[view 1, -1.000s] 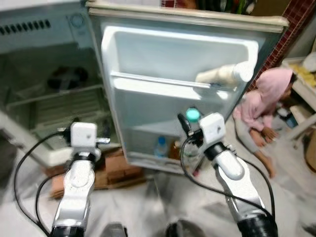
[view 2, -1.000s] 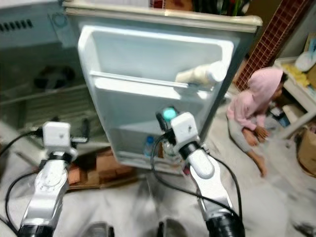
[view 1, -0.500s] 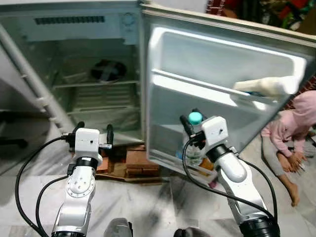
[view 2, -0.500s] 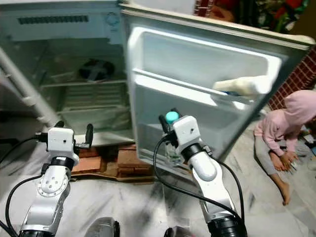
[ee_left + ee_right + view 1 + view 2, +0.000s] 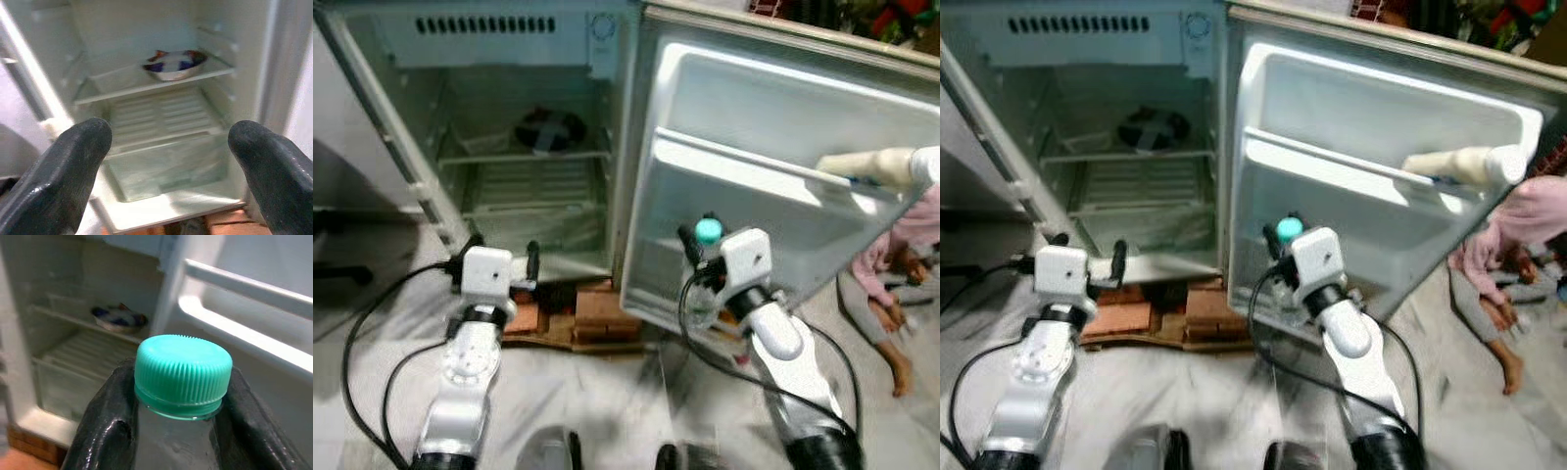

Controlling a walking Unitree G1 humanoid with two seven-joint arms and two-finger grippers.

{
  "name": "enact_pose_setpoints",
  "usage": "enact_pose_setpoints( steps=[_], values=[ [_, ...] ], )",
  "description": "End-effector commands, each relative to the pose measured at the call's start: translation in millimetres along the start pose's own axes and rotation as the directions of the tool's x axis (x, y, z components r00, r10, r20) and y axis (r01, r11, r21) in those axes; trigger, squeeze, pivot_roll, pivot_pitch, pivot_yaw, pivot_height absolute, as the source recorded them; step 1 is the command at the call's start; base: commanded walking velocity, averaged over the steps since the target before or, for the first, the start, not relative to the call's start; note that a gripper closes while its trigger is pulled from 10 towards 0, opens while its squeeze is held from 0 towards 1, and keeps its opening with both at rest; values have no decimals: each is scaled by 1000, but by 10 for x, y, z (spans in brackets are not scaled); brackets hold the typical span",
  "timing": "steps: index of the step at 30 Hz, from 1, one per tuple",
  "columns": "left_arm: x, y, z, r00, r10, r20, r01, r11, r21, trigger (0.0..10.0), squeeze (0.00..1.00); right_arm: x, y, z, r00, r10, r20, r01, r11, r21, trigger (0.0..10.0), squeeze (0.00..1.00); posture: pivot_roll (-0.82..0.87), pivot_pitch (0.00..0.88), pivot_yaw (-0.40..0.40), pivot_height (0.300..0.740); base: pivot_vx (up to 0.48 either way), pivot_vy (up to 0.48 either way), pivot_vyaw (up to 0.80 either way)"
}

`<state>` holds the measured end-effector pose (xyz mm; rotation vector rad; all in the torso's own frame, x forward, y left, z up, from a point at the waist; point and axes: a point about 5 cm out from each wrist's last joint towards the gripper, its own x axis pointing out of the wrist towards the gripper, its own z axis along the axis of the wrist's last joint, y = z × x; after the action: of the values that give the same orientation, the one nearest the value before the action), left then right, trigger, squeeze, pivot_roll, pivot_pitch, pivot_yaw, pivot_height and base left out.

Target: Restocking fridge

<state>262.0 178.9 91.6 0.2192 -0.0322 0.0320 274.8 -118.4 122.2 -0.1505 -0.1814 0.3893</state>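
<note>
**White fridge swings square into view, bottle at the ready**

White and wide open, the fridge (image 5: 524, 147) now sits more squarely ahead than it did a second ago, when the door took up most of the picture and the cabinet lay off to the far left. That is the head turning, not the appliance moving. For the restocking, it means the robot is lining up on the cabinet and its shelves.

The fridge door (image 5: 773, 186) stands open to the right, with a pale bottle (image 5: 871, 166) lying across its upper rail. On the far upper shelf inside rests a dish (image 5: 173, 64) of something dark. A person in pink (image 5: 1513, 245) sits on the floor at far right, beyond the door.

The right pincer (image 5: 176, 431) is clamped round the neck of a clear water bottle (image 5: 171, 445) with a teal cap (image 5: 708, 231), held upright just before the lower door shelf, as it was a second ago. So the load is not yet stowed.

The left pincer (image 5: 171, 166) hovers near the fridge's bottom edge, fingers spread wide and holding nothing.
</note>
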Motion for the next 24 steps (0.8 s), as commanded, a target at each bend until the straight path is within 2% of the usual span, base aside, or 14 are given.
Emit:
enact_pose_setpoints(
  steps=[1, 2, 7, 19, 24],
  values=[
    [1, -43, 16, 1000, -16, 5, 16, 1000, -1, 10000, 0, -14, -93, 32, 999, -45, 17, 45, 999, -24, 10000, 0, 99, 107, -55, 740, 0, 0, 0],
    [0, -46, 17, 1000, -19, 5, 19, 1000, 1, 10000, 0, -25, -139, 18, 997, -81, 11, 82, 996, -25, 10000, 0, 98, 105, -53, 740, 0, 0, 0],
    [3, -63, 28, 999, -39, 16, 39, 999, 8, 10000, 0, -40, -197, -6, 993, -115, -2, 115, 993, -19, 10000, 0, 96, 105, -52, 740, 0, 0, 0],
    [-21, -56, 41, 998, -61, 31, 61, 998, -3, 10000, 0, -56, -181, -23, 991, -131, -5, 131, 991, -5, 10000, 0, 101, 101, -52, 740, 0, 0, 0],
    [-38, -58, 35, 998, -60, 27, 60, 998, -2, 10000, 0, -88, -163, -46, 992, -127, -13, 127, 992, -6, 10000, 0, 100, 102, -49, 740, 262, 0, 0]
  ],
)
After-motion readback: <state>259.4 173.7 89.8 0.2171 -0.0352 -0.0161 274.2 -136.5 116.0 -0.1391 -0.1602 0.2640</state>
